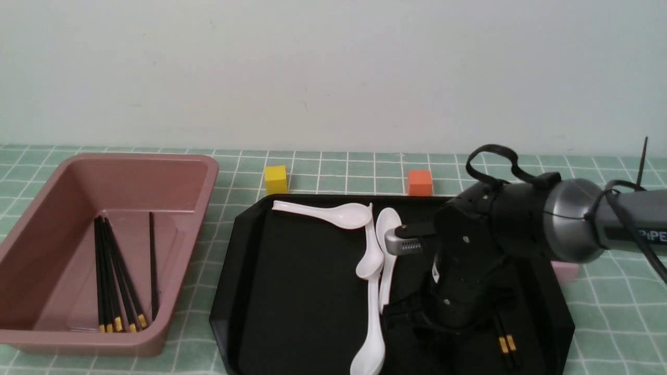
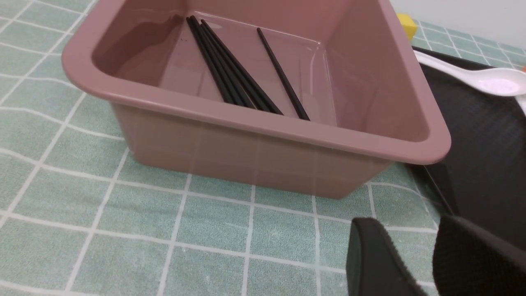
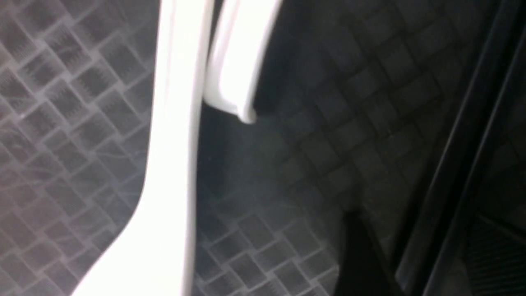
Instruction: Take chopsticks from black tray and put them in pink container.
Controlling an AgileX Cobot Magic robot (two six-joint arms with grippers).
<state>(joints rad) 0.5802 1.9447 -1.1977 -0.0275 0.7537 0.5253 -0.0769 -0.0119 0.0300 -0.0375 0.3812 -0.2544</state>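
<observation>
The black tray [image 1: 292,291] lies centre-right. Near its front right, two chopsticks [image 1: 505,344] show their gold bands just past my right gripper [image 1: 469,333], which reaches down to the tray floor. In the right wrist view the chopsticks [image 3: 452,135] run between the two dark fingers of the gripper [image 3: 415,234], which is open around them with space on both sides. The pink container [image 1: 172,177] at left holds several chopsticks [image 1: 112,276]. My left gripper [image 2: 423,255] hangs open and empty over the cloth by the container's [image 2: 254,123] near corner.
Four white spoons [image 1: 372,291] lie in the middle of the tray, two handles [image 3: 176,123] close beside my right gripper. A yellow cube [image 1: 275,179] and an orange cube [image 1: 420,182] stand behind the tray. A small pink cube [image 1: 565,271] peeks out right of the arm.
</observation>
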